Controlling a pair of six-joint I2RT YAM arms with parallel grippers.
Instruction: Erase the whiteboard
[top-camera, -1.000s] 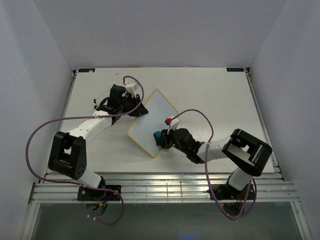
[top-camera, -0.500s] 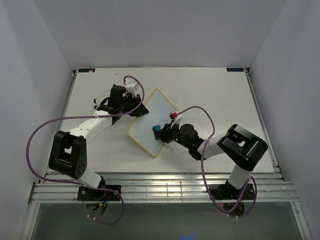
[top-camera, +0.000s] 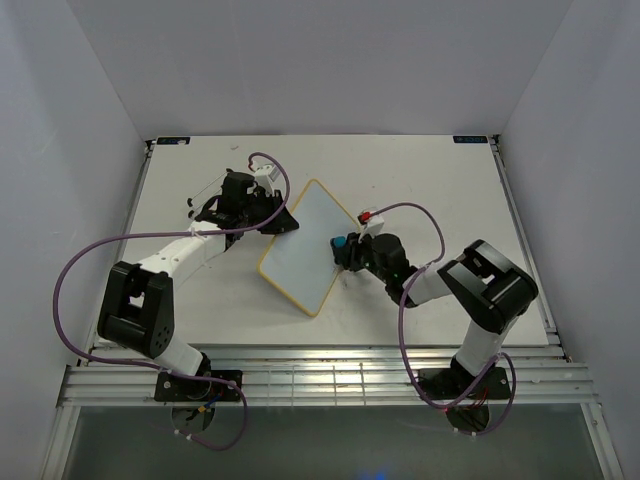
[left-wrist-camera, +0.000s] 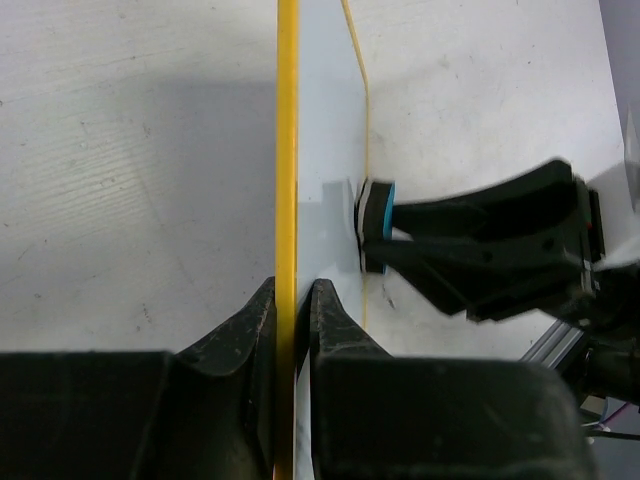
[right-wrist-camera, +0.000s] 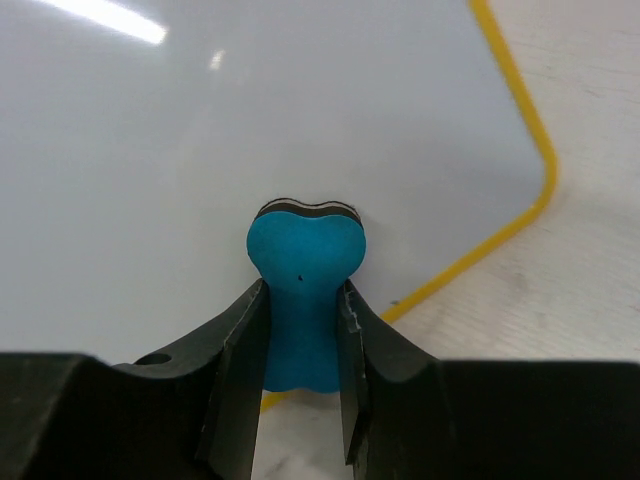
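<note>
Near the middle of the table (top-camera: 440, 180), a little toward 9 o'clock in the top view, the whiteboard (top-camera: 300, 245) sits turned like a diamond. Its face is plain white inside the yellow frame.

The left gripper (top-camera: 276, 216) meets the board at its 10 o'clock edge. In the left wrist view its 2 fingers (left-wrist-camera: 248, 325) are closed on the yellow frame, 1 on each side of the rim.

The right gripper (top-camera: 345, 252) reaches in from 3 o'clock. Its 2 fingers (right-wrist-camera: 238, 345) are clamped on the waist of the blue bone-shaped eraser (right-wrist-camera: 305, 262), and the wide end of the eraser with its dark felt layer sticks out past the fingertips. That end sits over the white surface just inside the board's 3 o'clock corner, with the rounded yellow frame curving past at the eraser's 3 o'clock in the right wrist view. The felt seems to touch the board, though the angle leaves contact unsure.
</note>
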